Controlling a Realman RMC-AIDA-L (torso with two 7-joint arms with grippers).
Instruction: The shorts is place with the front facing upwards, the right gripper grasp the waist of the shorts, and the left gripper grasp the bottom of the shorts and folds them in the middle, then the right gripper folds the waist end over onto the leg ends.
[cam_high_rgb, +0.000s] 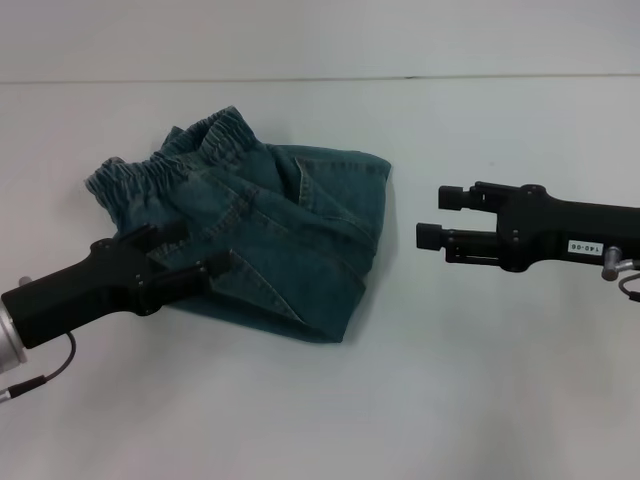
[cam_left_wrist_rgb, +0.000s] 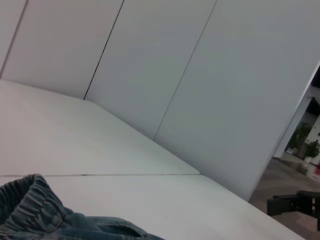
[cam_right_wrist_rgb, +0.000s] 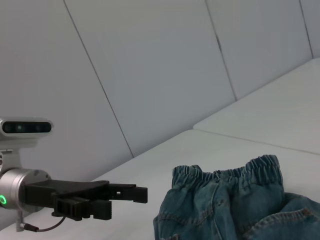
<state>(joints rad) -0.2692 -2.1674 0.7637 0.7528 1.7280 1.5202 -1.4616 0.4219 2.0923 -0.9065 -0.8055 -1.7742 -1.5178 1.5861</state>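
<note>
The teal denim shorts (cam_high_rgb: 280, 240) lie folded into a bundle left of the table's middle. The waist of the shorts (cam_high_rgb: 175, 160) is a gathered band along the bundle's far-left side, also showing in both wrist views (cam_left_wrist_rgb: 27, 197) (cam_right_wrist_rgb: 225, 176). I cannot make out the leg ends. My left gripper (cam_high_rgb: 200, 250) reaches in from the near left with its fingers over the bundle's near-left edge. It is open, and in the right wrist view the left gripper (cam_right_wrist_rgb: 127, 202) holds nothing. My right gripper (cam_high_rgb: 438, 216) hovers open to the right of the shorts, apart from them.
The white table (cam_high_rgb: 480, 380) extends around the bundle, and its back edge meets a panelled grey wall (cam_left_wrist_rgb: 165, 65). The robot's left wrist camera (cam_right_wrist_rgb: 25, 127) shows above the left arm. The table's right end opens onto a room (cam_left_wrist_rgb: 305, 145).
</note>
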